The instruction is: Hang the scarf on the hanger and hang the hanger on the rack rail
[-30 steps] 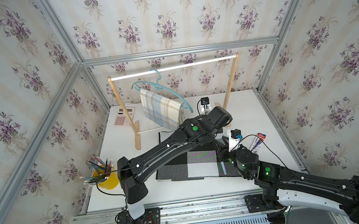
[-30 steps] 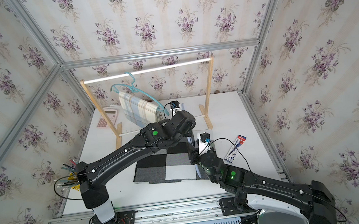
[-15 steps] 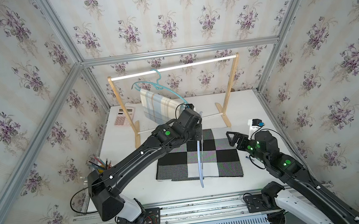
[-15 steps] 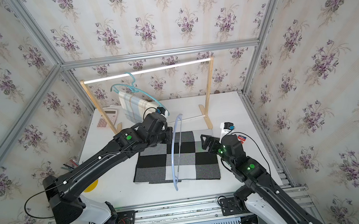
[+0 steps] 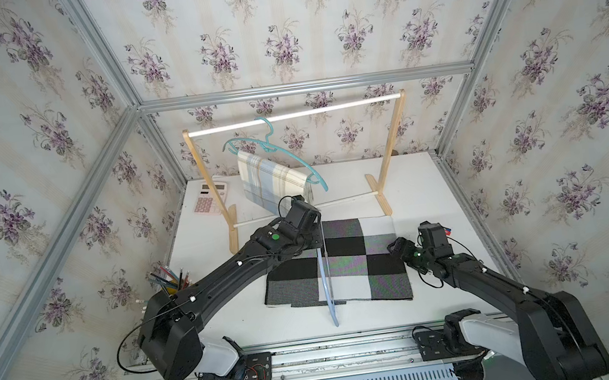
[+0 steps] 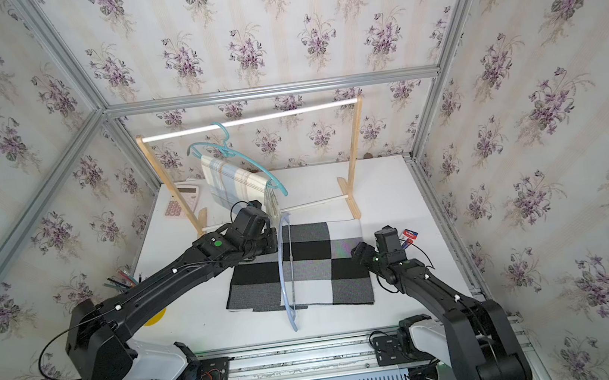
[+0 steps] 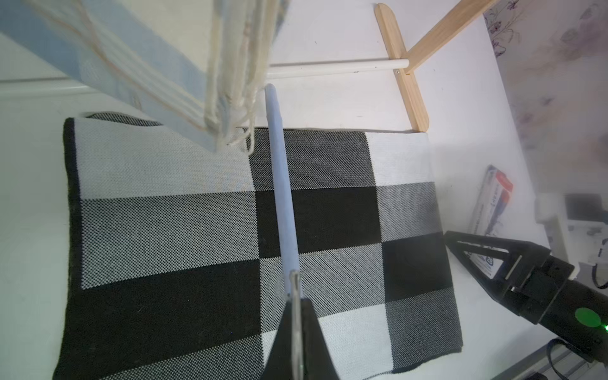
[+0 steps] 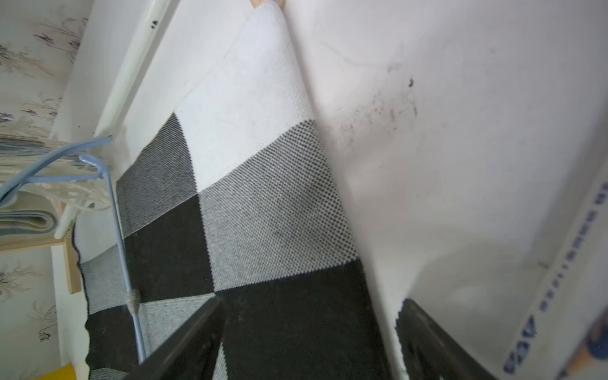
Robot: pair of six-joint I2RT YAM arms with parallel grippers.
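The scarf (image 5: pixel 366 264) lies flat on the counter (image 5: pixel 415 186), not yet lifted. The left tool (image 5: pixel 318 237) is clamped on a pale hanger (image 5: pixel 328 285), holding it on edge above the scarf's middle. The right tool (image 5: pixel 397 247), jaws wide and empty, hovers at the scarf's right edge. Next it likely must pinch that edge and draw it over the hanger bar
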